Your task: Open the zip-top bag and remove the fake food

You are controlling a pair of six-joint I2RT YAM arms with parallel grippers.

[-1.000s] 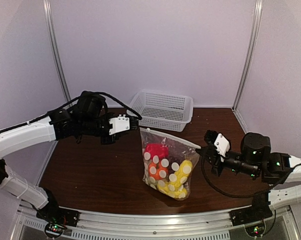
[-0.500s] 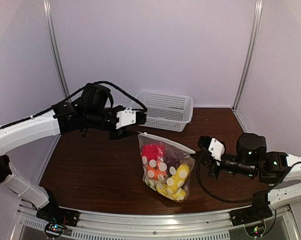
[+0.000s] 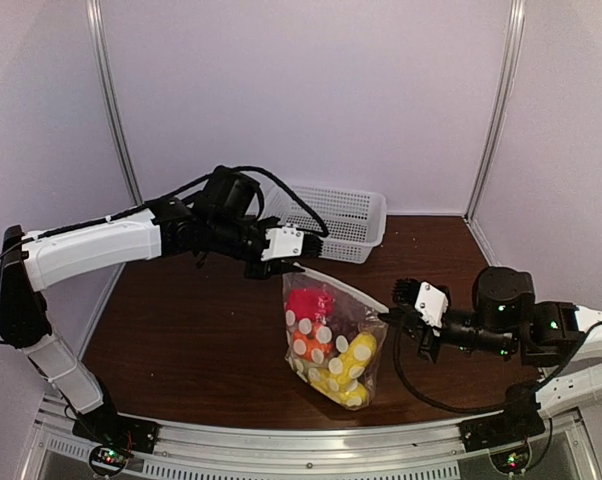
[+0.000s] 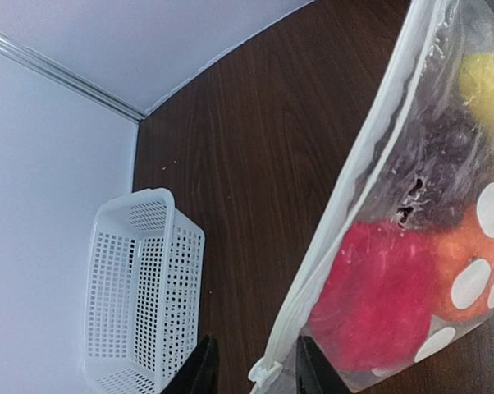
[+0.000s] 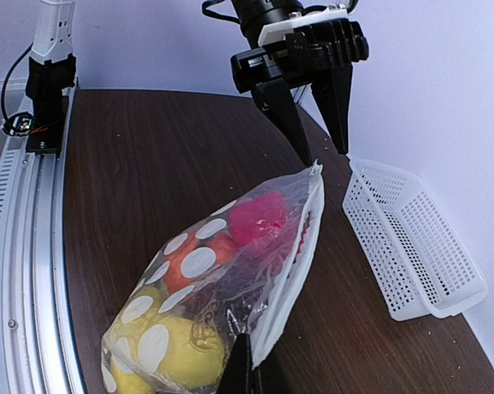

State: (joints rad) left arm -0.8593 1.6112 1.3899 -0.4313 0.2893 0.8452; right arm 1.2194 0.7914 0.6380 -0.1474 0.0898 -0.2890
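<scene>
Left gripper [image 4: 251,369] swung over the zip-top bag [image 3: 331,335] corner, claw spread; I see right gripper [image 5: 240,369] pinching its rim.

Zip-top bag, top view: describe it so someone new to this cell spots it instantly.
Start at the dark brown table and look between the left gripper and right gripper, in front of the white lattice basket. The zip-top bag sits there, the right gripper pinching its top edge. It's the only clear, white-dotted pouch, with red, orange and yellow fake food inside.

Left arm stretched rightward, left pincer [image 5: 325,154] fingers apart, pointing down; right pincer [image 3: 393,314] closed, raised.
</scene>
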